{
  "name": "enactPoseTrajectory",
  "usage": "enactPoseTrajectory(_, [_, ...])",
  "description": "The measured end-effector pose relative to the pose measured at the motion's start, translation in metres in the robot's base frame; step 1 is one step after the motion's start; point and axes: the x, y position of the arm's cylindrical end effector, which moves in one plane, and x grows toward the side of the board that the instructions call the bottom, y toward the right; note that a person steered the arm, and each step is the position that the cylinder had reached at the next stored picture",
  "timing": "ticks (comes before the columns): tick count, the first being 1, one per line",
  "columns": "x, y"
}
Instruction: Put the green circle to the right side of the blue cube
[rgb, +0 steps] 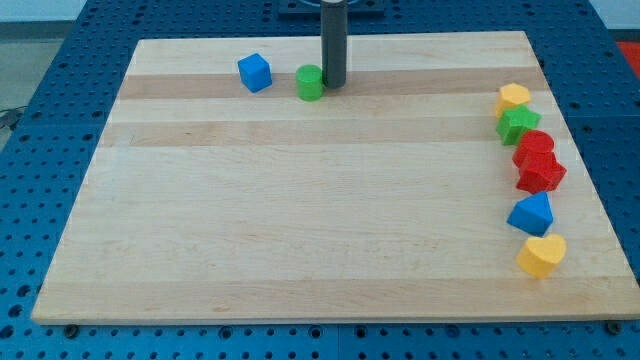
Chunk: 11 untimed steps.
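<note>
The green circle (310, 82) is a short green cylinder near the top of the wooden board (300, 220). The blue cube (255, 72) sits to its left with a small gap between them. My tip (333, 84) is the lower end of the dark rod and stands right against the green circle's right side.
A column of blocks runs down the view's right edge of the board: a yellow block (514, 97), a green star-like block (518, 125), a red block (535, 148), a red star-like block (541, 174), a blue triangular block (531, 214), a yellow heart (542, 256).
</note>
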Motion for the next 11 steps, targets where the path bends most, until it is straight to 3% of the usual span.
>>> enactPoseTrajectory(1, [0.0, -0.009])
enactPoseTrajectory(2, [0.012, 0.028])
enactPoseTrajectory(3, [0.022, 0.028])
enactPoseTrajectory(7, [0.049, -0.021])
enactPoseTrajectory(11, [0.017, -0.032])
